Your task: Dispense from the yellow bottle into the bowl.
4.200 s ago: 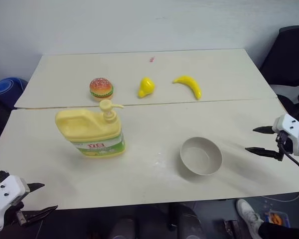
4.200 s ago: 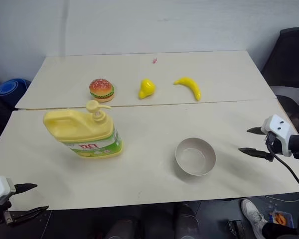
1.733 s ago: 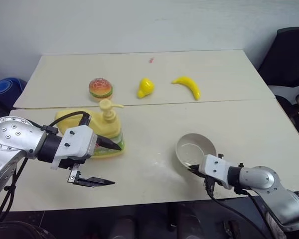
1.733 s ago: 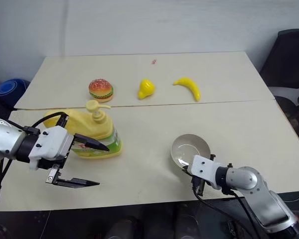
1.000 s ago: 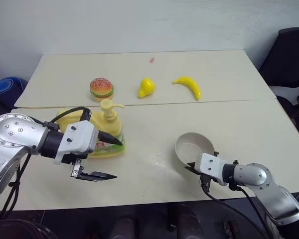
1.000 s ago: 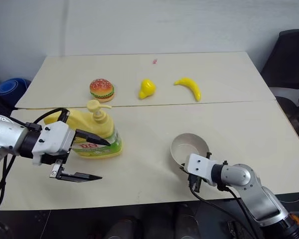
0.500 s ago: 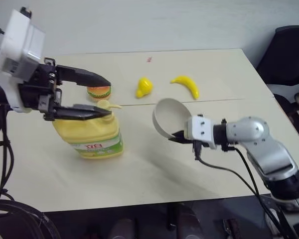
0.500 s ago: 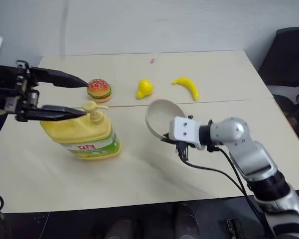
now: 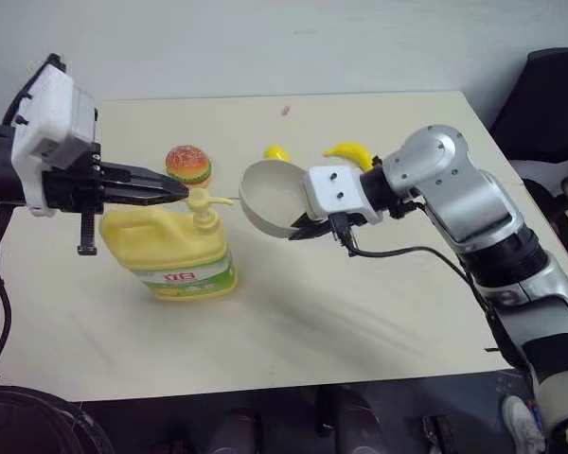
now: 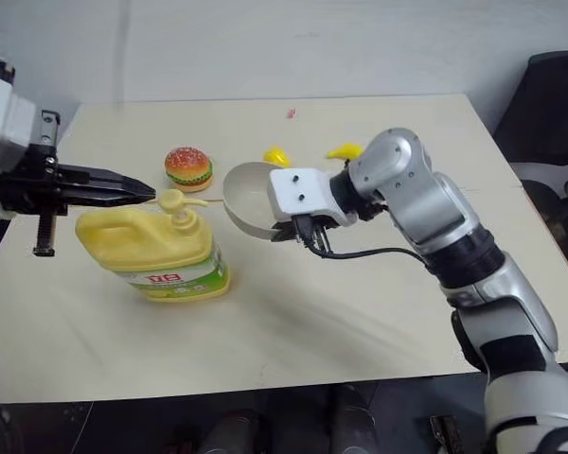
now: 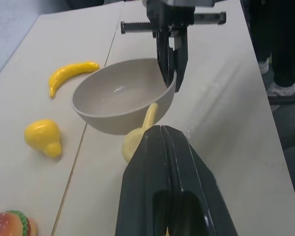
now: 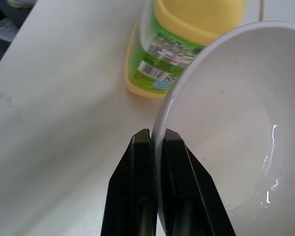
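The large pale-yellow plastic jug with a moulded handle, pump top and green-and-white label, the yellow bottle (image 9: 175,251), stands upright on the cream desk (image 9: 360,322), towards its left edge and near the seam between the two desk halves. Its pump spout (image 9: 211,200) points to the right. Just off the tip of that spout, held in the air and tilted with its opening facing up, is the plain round grey-beige bowl (image 9: 273,197). The right gripper (image 12: 155,142) has its two black fingers pressed together on the bowl's rim, one inside and one outside the wall. The left gripper (image 9: 175,187) hangs level just above the pump head, its fingers closed flat against each other with nothing between them; from the left wrist view their tips sit over the pump, with the bowl directly beyond. Behind the bottle lies a toy hamburger (image 9: 188,163). Further right, partly hidden by the bowl and the right arm, are a small yellow toy pear (image 11: 42,137) and a yellow toy banana (image 11: 70,73).
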Available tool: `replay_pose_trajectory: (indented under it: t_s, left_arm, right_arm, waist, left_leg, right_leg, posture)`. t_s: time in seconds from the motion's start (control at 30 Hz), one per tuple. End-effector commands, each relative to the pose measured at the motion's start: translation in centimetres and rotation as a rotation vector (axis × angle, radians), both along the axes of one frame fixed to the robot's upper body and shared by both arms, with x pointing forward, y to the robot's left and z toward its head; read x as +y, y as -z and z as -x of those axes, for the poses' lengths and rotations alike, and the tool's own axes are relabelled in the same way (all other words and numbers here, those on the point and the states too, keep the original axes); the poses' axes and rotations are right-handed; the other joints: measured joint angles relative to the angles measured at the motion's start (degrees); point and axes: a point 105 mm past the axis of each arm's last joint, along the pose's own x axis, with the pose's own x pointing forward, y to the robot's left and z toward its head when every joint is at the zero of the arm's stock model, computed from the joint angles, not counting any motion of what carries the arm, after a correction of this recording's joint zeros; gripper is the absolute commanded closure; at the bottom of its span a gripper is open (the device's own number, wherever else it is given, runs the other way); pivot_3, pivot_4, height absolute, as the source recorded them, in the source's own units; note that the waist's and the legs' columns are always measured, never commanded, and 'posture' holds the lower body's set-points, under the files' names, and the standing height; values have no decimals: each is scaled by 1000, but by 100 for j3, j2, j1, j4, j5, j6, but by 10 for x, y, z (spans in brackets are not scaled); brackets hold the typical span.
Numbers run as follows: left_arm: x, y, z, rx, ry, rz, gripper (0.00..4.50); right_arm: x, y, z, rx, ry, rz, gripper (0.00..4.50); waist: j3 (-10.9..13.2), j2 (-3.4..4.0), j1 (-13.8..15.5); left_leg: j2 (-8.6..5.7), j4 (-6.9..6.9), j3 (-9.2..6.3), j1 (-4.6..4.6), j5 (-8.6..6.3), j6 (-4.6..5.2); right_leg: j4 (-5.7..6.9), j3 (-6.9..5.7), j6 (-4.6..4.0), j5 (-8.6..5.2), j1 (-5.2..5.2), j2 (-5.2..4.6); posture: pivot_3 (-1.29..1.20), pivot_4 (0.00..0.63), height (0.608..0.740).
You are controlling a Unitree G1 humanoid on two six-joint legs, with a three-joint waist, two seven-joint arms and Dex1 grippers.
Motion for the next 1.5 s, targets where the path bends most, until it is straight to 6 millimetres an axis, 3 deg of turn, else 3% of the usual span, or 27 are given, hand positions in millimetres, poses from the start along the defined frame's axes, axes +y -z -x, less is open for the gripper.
replay_pose_trajectory:
  t_s: [0.03, 0.3, 0.6, 0.93, 1.23, 1.5]
  left_arm:
    - [0, -5, -1, -52, 0, -21, 4490]
    - [-3, -2, -3, -61, 10, -17, 4490]
    - [7, -4, -10, -86, -35, 1, 4490]
    - [5, 0, -5, -73, -20, -11, 4490]
    - [11, 12, -9, -66, -48, -37, 4490]
    - [14, 34, -12, -31, -45, -101, 4490]
  right_arm:
    - [4, -13, 3, -99, -97, 83, 4500]
    - [15, -28, -4, -246, -204, 187, 4500]
    - [20, -35, 13, -279, -339, 224, 4500]
    - [23, -35, 23, -252, -409, 236, 4500]
    - [28, -34, 22, -236, -415, 232, 4500]
    - [32, -36, 22, -240, -429, 231, 4500]
  waist:
    - [0, 0, -57]
    - [0, 0, -191]
    - [0, 0, -201]
    - [0, 0, -203]
    - [0, 0, -200]
    - [0, 1, -200]
  left_leg:
    - [0, 0, 0, -1, 0, 0]
    - [1, -2, 7, -11, 6, -12]
    - [1, 1, 6, -12, 6, -12]
    - [0, 2, 6, -12, 6, -12]
    - [0, 3, 6, -12, 6, -12]
    - [0, 4, 10, -7, 6, -12]
  right_leg:
    - [1, 0, 0, 0, -1, 0]
    - [27, 6, -2, -1, -37, -1]
    - [33, 1, -4, -2, -38, -6]
    - [39, -2, -4, -3, -42, -10]
    - [44, -2, -5, -3, -43, -14]
    - [53, 1, -7, -4, -43, -15]
  posture:
    - [0, 150, 740]
    - [0, 150, 740]
    - [0, 150, 740]
    - [0, 150, 740]
    - [0, 150, 740]
    - [0, 150, 740]
